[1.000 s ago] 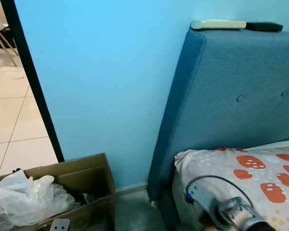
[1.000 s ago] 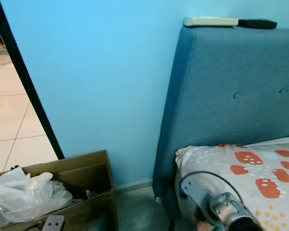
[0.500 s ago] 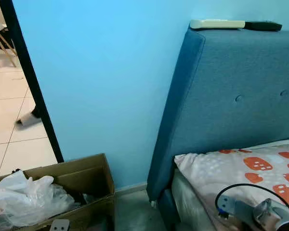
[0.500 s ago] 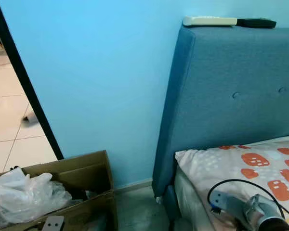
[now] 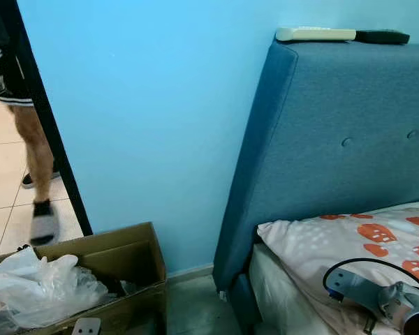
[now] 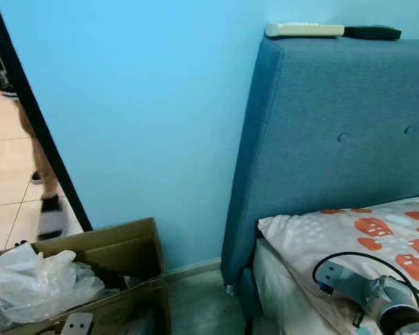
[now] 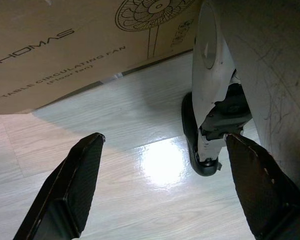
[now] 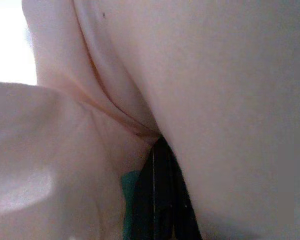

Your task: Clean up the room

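Bedside corner, head and wrist views. Over the last second the right arm (image 5: 394, 307) has drawn back toward the lower right, and the patterned bedding (image 5: 349, 234) it holds still lies about as high as before at the head corner of the bed (image 5: 279, 307). The right pincer (image 8: 157, 200) is buried in pale cloth, its black fingers pressed together on a fold of the bedding, so the straightening of the bed appears to be under way, not finished.

A person (image 5: 28, 132) has walked into the doorway beyond the black door frame (image 5: 49, 125), where half a second ago only a foot showed; any route out that way should be judged occupied.

The left pincer (image 7: 160, 195) hangs idle, fingers spread wide and empty, above the wood floor (image 7: 130, 200) beside the printed side of the cardboard box (image 5: 119, 255). The box stands on the floor against the blue wall (image 5: 146, 105) and holds crumpled clear plastic bags (image 5: 35, 289).

Two remotes, one white (image 5: 315, 34) and one black (image 5: 382, 37), lie end to end on the top edge of the blue headboard (image 5: 335, 139); these look like further items to tidy.
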Controlling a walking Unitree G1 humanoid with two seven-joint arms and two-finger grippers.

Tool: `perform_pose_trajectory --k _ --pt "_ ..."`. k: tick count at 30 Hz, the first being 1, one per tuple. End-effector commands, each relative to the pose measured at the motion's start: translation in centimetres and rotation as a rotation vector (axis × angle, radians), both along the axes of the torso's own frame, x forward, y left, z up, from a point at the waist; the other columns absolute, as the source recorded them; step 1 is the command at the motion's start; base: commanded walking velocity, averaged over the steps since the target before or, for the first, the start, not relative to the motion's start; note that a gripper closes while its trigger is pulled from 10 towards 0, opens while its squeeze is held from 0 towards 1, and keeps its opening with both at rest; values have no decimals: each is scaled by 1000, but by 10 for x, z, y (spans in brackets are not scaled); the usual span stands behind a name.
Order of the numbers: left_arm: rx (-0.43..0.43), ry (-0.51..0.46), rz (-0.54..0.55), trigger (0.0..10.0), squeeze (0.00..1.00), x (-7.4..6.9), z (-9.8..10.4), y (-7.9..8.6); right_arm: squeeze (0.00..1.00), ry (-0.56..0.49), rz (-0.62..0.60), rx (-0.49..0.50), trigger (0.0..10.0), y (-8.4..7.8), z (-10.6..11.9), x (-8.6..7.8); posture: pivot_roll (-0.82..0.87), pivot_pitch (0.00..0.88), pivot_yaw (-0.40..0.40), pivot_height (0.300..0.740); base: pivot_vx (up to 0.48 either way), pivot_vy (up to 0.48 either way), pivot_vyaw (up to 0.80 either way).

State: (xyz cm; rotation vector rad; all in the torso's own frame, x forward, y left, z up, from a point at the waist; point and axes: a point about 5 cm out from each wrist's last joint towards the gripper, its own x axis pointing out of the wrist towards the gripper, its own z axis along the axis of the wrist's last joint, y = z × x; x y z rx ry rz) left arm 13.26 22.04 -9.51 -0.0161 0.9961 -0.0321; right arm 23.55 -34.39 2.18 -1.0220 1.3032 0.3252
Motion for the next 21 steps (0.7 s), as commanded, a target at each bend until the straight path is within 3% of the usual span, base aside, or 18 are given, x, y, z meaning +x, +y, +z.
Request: perform_pose_trajectory --k 1,7,9,10,14,17,21 --pt "-89 31 -75 10000 0 -7 -7 -32 0 4 6 -33 10000 -3 0 -1 77 58 -124 578 0 0 0" --pt "-91 28 -75 10000 0 -6 -7 -32 0 50 9 24 10000 3 -4 -3 74 55 -122 578 0 0 0" --pt "-93 28 -77 10000 0 -5 -7 -33 0 115 18 151 10000 18 -10 -7 73 54 -123 578 0 0 0" --pt "-93 28 -77 10000 0 -5 -7 -33 0 115 18 151 10000 18 -10 -7 73 54 -123 578 0 0 0" --pt "-94 28 -79 10000 0 -4 -7 -33 0 188 48 330 10000 40 -13 -10 71 50 -122 578 0 0 0" --pt "-94 28 -80 10000 0 -4 -7 -34 0 227 82 410 10000 50 -10 -12 71 49 -122 578 0 0 0" --pt "-94 27 -78 10000 0 -3 -6 -34 0 239 106 434 10000 53 -5 -10 72 46 -123 578 0 0 0"
